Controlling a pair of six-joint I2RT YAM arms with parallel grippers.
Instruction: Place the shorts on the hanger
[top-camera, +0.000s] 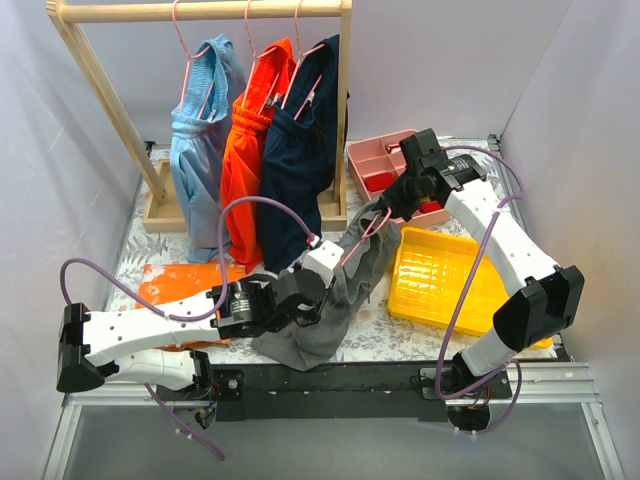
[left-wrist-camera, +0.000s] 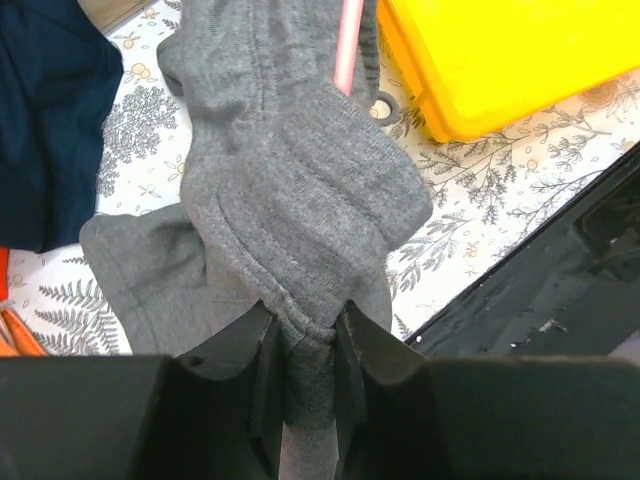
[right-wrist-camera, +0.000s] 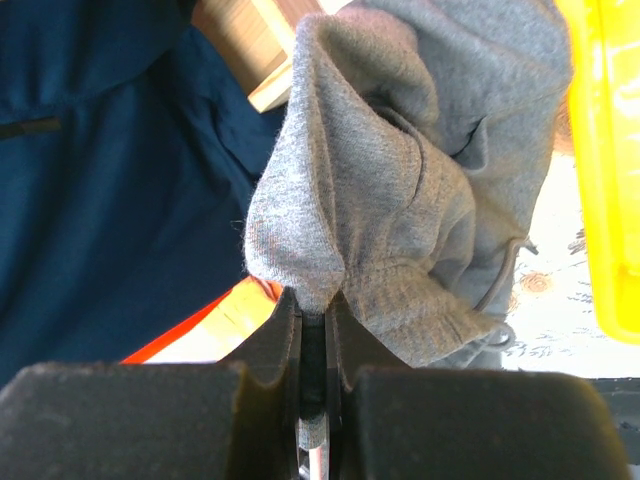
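Note:
The dark grey shorts hang stretched between my two grippers above the floral table. My left gripper is part open around one bunched end of the shorts, fabric between its fingers. My right gripper is shut on a fold at the other end of the shorts, jaws nearly closed. A length of the pink hanger runs along the shorts between the grippers. It shows as a pink rod going into the fabric. Only part of the hanger is hidden.
A wooden rail frame at the back holds light blue, orange and navy garments. A pink compartment tray and a yellow tray stand on the right. An orange garment lies at the left.

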